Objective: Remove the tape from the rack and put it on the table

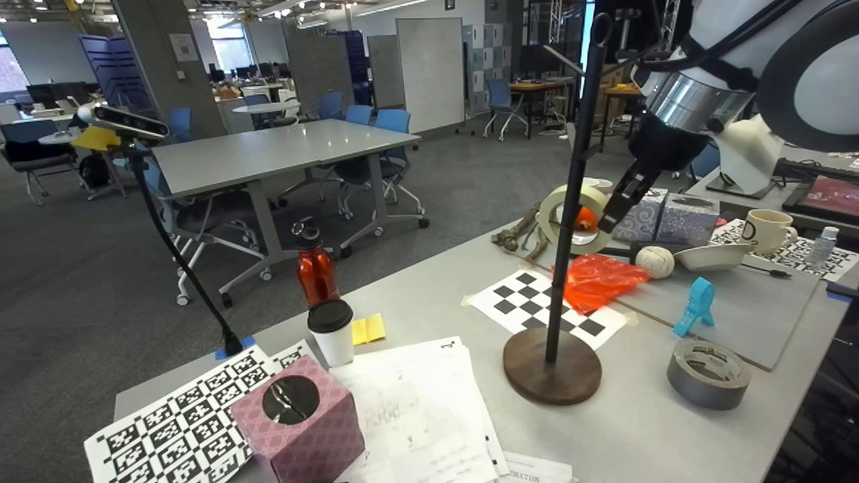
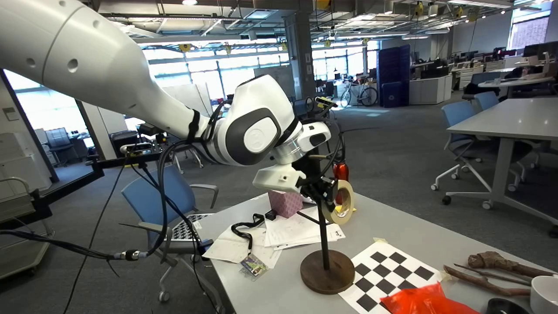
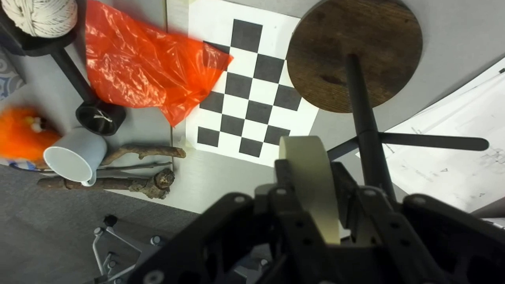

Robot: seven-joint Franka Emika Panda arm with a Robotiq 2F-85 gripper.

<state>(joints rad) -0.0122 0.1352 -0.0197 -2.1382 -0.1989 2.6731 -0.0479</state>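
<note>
The cream-beige tape [image 1: 551, 213] is upright beside the rack's pole, above the table [image 1: 644, 436]. It also shows in an exterior view [image 2: 347, 207]. My gripper [image 3: 310, 173] is shut on the tape's rim, with a finger against each side. The gripper also shows in an exterior view [image 1: 614, 209]. The rack [image 2: 323, 244] stands upright, its black pole just beside the right finger in the wrist view. Its round brown base [image 3: 315, 63] is below. A black side bar runs behind the tape; I cannot tell whether any peg passes through the hole.
A checkered sheet [image 3: 242, 102] and an orange-red plastic bag [image 3: 146, 67] lie beside the rack base. A dark grey tape roll [image 1: 709, 376], blue clamp [image 1: 696, 305], pink tissue box [image 1: 302, 422], paper cup [image 1: 333, 339], papers [image 1: 416, 416] and sticks [image 3: 138, 183] are around it.
</note>
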